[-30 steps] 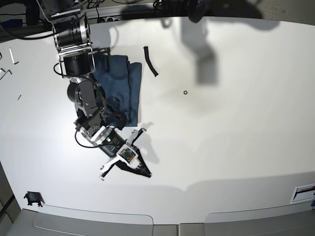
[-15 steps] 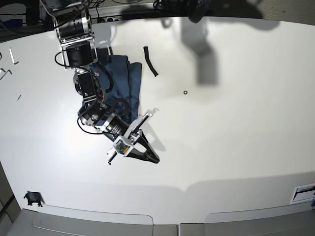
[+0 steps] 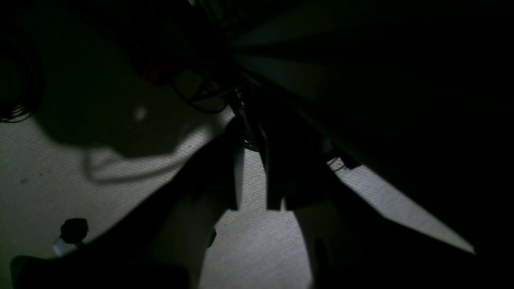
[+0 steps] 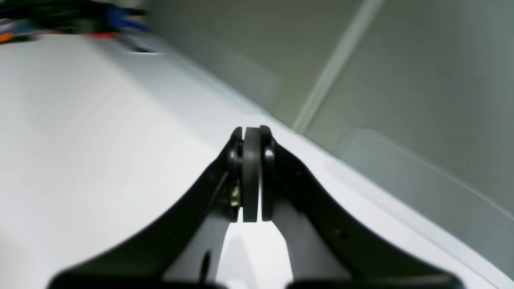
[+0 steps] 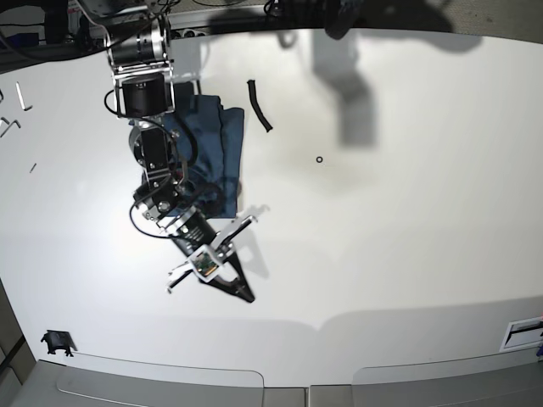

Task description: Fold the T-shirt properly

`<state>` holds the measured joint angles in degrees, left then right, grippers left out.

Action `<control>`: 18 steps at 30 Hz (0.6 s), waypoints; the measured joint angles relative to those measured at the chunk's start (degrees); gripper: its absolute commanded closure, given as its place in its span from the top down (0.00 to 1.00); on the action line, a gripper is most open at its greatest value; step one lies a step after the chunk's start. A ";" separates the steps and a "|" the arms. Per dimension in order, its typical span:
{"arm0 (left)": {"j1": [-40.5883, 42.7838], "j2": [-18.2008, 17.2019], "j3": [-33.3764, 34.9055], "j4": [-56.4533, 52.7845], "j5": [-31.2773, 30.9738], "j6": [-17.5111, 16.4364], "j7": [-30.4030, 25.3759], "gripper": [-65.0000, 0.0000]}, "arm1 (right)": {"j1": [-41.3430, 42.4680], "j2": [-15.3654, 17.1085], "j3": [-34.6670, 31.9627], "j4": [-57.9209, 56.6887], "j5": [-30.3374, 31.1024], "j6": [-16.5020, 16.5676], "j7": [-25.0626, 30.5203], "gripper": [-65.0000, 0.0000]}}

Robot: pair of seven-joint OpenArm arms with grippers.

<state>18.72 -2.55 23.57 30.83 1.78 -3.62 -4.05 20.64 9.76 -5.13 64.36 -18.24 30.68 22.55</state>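
A: T-shirt (image 5: 212, 144) lies bunched in a rough folded strip at the table's (image 5: 407, 220) far left, partly under the right arm. Which step do you read?

B: Between folds, I judge. Your right claw (image 5: 242, 292) is pinched fully closed, holding nothing, out over bare table near the front edge.

A: Left claw (image 3: 251, 176)?

B: Parked in the dark off the table, jaws narrowly apart, empty.

A: Next?

B: Keep the right claw shut and swing it over bare table, away from the shirt.

A: Change?

B: The right claw has swung sideways since a second ago; the shirt hasn't moved.

Matt cloth T-shirt (image 5: 212, 144), smooth table (image 5: 407, 212)
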 measured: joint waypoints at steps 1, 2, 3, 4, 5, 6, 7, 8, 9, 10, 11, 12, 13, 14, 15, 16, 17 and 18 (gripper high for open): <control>0.00 0.00 0.00 0.00 0.00 -0.02 0.00 0.12 | 0.00 -0.52 1.99 0.00 -0.13 -2.16 -0.02 0.00; 0.00 0.02 0.00 0.00 0.00 0.00 0.00 0.12 | 0.02 -1.01 4.07 0.00 0.09 -3.96 -0.63 0.00; 0.00 0.02 0.00 0.00 0.00 0.00 0.02 0.12 | 0.15 -1.38 5.86 0.00 0.15 -5.70 -1.90 0.00; 0.02 0.02 0.00 0.00 0.00 0.00 0.00 0.12 | 0.17 -1.64 7.65 0.00 0.24 -7.78 -3.43 0.00; 0.02 0.02 0.00 0.00 0.00 0.00 0.00 0.12 | 0.15 -1.90 9.22 0.00 0.22 -9.70 -4.72 0.00; 0.00 0.02 0.00 0.00 0.02 -0.02 0.00 0.12 | 0.15 -1.99 10.40 0.00 0.22 -10.88 -6.23 0.00; 0.00 0.00 0.00 0.00 0.00 0.00 -0.02 0.12 | 0.13 -1.95 11.34 0.00 0.22 -11.67 -7.23 0.00; 0.00 0.00 0.00 0.00 0.00 0.00 0.00 0.12 | 0.07 -1.99 12.20 0.00 0.22 -13.09 -7.43 0.00; 0.00 0.02 0.00 0.00 0.00 0.00 0.02 0.12 | 0.07 -2.01 12.90 0.00 0.24 -14.62 -7.43 0.00; 0.00 0.02 0.00 0.00 0.00 -0.02 0.02 0.12 | 0.13 -1.88 13.51 0.00 0.22 -15.50 -7.43 0.00; 0.02 0.02 0.00 0.00 0.00 0.00 0.00 0.12 | 0.15 -1.64 13.92 0.00 0.24 -16.87 -7.41 0.00; 0.00 0.02 0.00 0.00 0.00 -0.02 0.02 0.12 | 0.15 -1.46 14.29 0.00 0.24 -18.69 -7.45 0.00; 0.00 0.02 0.00 0.00 0.00 0.00 0.02 0.12 | 0.13 -1.33 14.58 0.00 0.24 -20.74 -7.91 0.00; 0.00 0.02 0.00 0.00 0.00 0.00 0.00 0.12 | 0.13 -1.20 14.64 0.00 0.26 -22.93 -9.01 0.00; 0.00 0.02 0.00 0.00 0.00 0.00 -0.02 0.12 | 0.13 -1.05 14.64 0.00 0.26 -24.83 -10.32 0.00; 0.02 0.02 0.00 0.00 0.02 -0.02 0.00 0.12 | 0.13 -0.98 14.62 0.00 0.24 -26.80 -11.26 0.00; 0.02 0.02 0.00 0.00 0.00 0.00 0.00 0.12 | 0.13 -1.01 14.60 0.00 0.44 -29.35 -11.87 0.00; 0.00 0.02 0.00 0.00 0.02 -0.02 0.00 0.12 | 0.13 -1.01 14.62 0.00 0.48 -31.10 -12.48 0.00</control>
<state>18.72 -2.52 23.57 30.83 1.80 -3.64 -4.05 20.78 8.75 9.50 64.36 -17.76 -0.43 10.07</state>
